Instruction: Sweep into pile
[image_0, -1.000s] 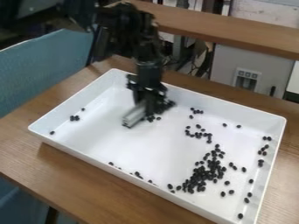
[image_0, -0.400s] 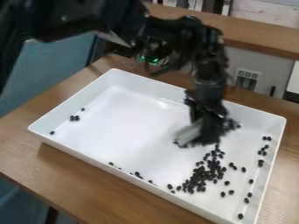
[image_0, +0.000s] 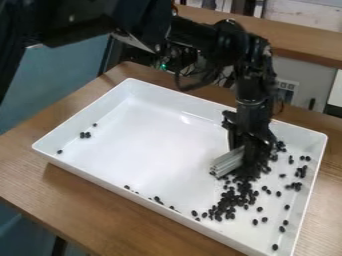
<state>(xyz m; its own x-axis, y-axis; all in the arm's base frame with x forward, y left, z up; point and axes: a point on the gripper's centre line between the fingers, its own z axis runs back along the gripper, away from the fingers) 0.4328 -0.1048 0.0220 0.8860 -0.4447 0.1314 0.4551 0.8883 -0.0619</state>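
My gripper (image_0: 244, 150) hangs down inside the white tray (image_0: 153, 145), right of its middle, and is shut on a pale grey ridged block (image_0: 228, 162) held low at the tray floor. Black beans (image_0: 230, 202) lie in a dense cluster just below and beside the gripper, toward the tray's lower right. More beans (image_0: 297, 186) are strewn along the right side. A few beans (image_0: 85, 135) sit at the far left, and others (image_0: 158, 200) lie along the near wall. The gripper covers part of the pile's upper end.
The tray stands on a brown wooden table (image_0: 100, 210). Its raised walls surround the beans. Behind it are a wooden ledge (image_0: 294, 36) and a grey box with cables near it. A blue chair (image_0: 57, 80) stands at the left.
My gripper and the block have moved right and toward the near side. Beans once near the tray's upper middle now lie beside the gripper at the right.
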